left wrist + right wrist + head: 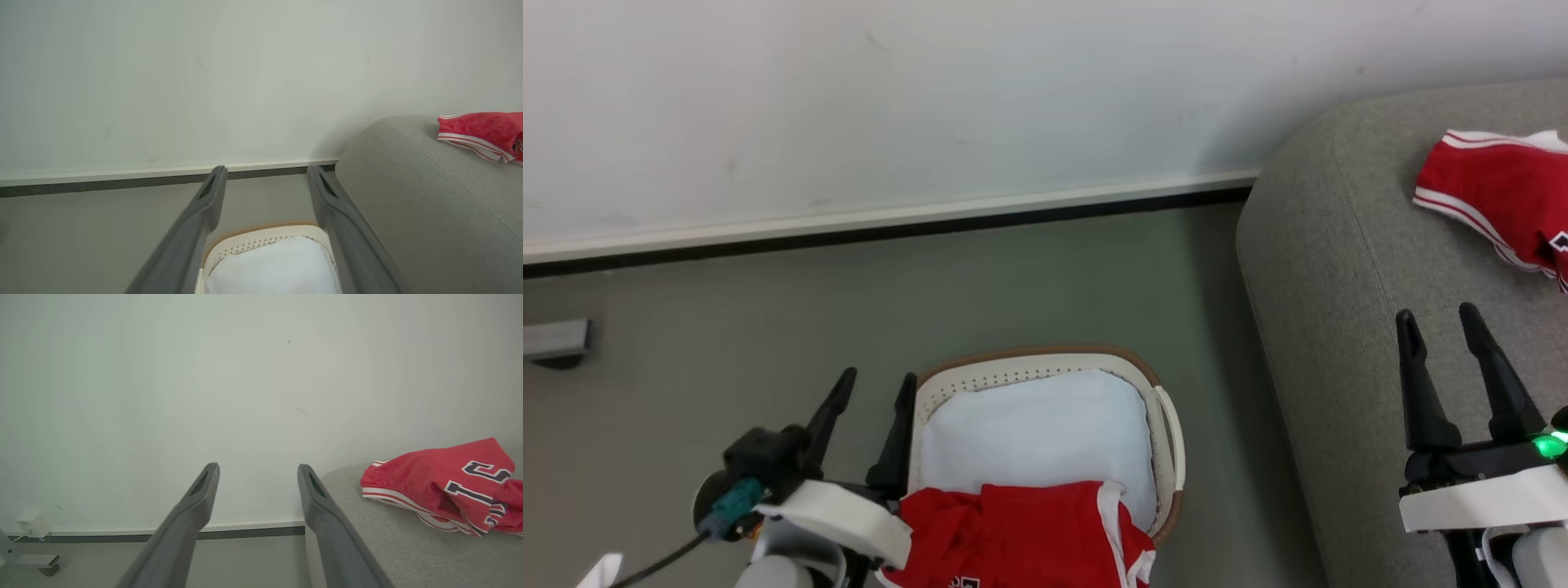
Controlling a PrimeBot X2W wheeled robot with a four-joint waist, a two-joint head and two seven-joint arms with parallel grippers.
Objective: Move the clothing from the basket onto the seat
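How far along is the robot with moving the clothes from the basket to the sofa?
Done: one red garment lies on the seat. In hand: nothing; the left gripper beside the basket and the right gripper over the seat are both open and empty. Left: a second red garment is in the basket.

Clothing [429, 473]: red, with white stripe trim and dark, white-edged lettering. Basket [1013, 376]: cream, dotted with perforations, brown rim band; lining [1037, 433]: plain white. Seat [1339, 343]: light grey, woven texture. Floor [1013, 286]: dull grey-green. Wall [931, 98]: white; skirting [890, 217]: white over a black line.
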